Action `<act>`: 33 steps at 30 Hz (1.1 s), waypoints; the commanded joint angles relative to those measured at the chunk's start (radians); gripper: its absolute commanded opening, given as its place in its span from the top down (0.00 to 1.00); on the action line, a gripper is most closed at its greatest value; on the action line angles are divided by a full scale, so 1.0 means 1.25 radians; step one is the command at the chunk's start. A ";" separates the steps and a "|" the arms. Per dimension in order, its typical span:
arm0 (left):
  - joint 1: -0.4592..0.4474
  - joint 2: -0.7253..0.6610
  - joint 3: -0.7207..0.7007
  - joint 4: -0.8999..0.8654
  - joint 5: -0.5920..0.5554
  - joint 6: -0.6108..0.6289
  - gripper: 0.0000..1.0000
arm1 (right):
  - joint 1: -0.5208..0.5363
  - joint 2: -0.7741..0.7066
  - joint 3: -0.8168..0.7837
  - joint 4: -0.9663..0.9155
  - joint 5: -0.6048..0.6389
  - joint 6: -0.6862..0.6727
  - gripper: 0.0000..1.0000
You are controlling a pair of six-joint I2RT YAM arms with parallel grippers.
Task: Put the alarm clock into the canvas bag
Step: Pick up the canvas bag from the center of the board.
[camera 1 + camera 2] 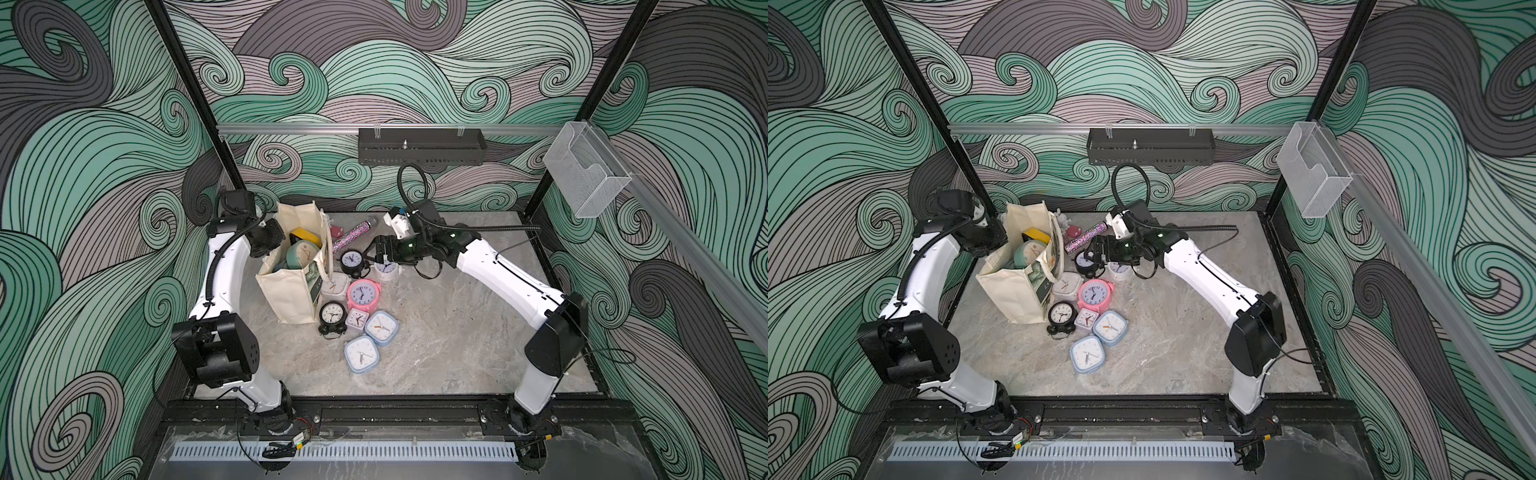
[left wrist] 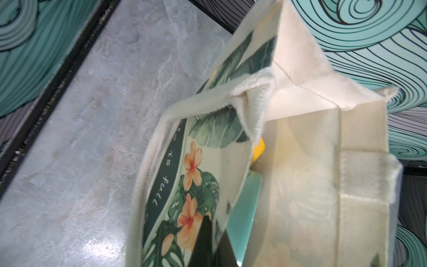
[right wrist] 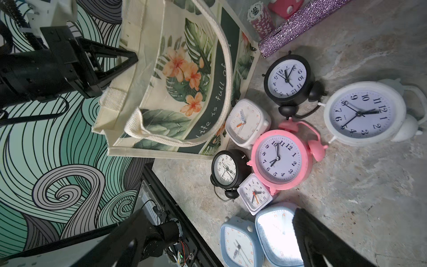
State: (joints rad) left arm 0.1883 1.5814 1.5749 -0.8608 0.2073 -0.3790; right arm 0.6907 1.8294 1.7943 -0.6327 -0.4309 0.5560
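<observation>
Walls [image 1: 415, 62] printed with teal and grey wave swirls enclose a grey marbled desk [image 1: 436, 332]. The canvas bag [image 1: 286, 295] stands upright toward the robot's left rear of the desk. Its mouth is open to the ceiling, with a teal clock [image 1: 301, 253] and a yellow item [image 1: 305, 235] showing inside. The left gripper [image 3: 132, 59] is clenched on the bag's side rim, seemingly to hold the mouth open.

8 alarm clocks [image 1: 363, 293] lie face up in a loose cluster on the desk just beside the bag's printed face, on the side toward the right arm. There are 2 black, 1 pink and 1 white with twin bells, 2 pale blue squares and 2 white squares.

The right gripper [image 1: 376, 248] hangs above the far end of this cluster, jaws spread wide with nothing between them. The rear black clock [image 3: 287, 78] and the white twin-bell clock [image 3: 358, 113] lie closest beneath it. Which clock it is aimed at cannot be told.

The relation that matters is that the clocks lie below the right gripper, while the bag's open mouth lies to that gripper's left and higher than the clocks. The right arm is the nearer one and the only free one. A pick would likely mean a drop straight down, then a lift up and leftward over the rim.
</observation>
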 commanded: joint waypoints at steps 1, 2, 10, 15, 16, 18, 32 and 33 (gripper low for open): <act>-0.013 -0.061 -0.034 0.029 0.078 -0.032 1.00 | 0.011 0.065 0.085 -0.022 -0.017 0.038 0.03; -0.015 -0.069 -0.043 0.037 0.083 -0.038 1.00 | 0.017 0.084 0.112 -0.022 -0.018 0.044 0.03; -0.029 -0.106 -0.048 0.057 0.125 -0.081 1.00 | 0.054 0.254 0.353 -0.044 0.003 0.122 0.07; -0.037 -0.103 -0.046 0.068 0.143 -0.095 1.00 | 0.060 0.361 0.493 -0.120 0.022 0.169 0.23; -0.037 -0.104 -0.045 0.066 0.139 -0.095 1.00 | 0.061 0.374 0.509 -0.131 0.026 0.176 0.27; -0.037 -0.106 -0.042 0.063 0.138 -0.094 1.00 | 0.061 0.396 0.530 -0.141 0.034 0.183 0.33; -0.037 -0.116 0.042 0.070 0.104 -0.119 1.00 | 0.056 0.477 0.709 -0.151 -0.029 0.122 1.00; -0.037 -0.109 0.073 0.049 0.089 -0.113 1.00 | 0.056 0.476 0.733 -0.149 -0.041 0.111 1.00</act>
State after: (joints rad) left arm 0.1539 1.4963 1.5314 -0.8288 0.3115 -0.5083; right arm 0.7662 2.4363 2.6289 -0.8490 -0.4351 0.7509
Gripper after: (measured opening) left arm 0.049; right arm 0.055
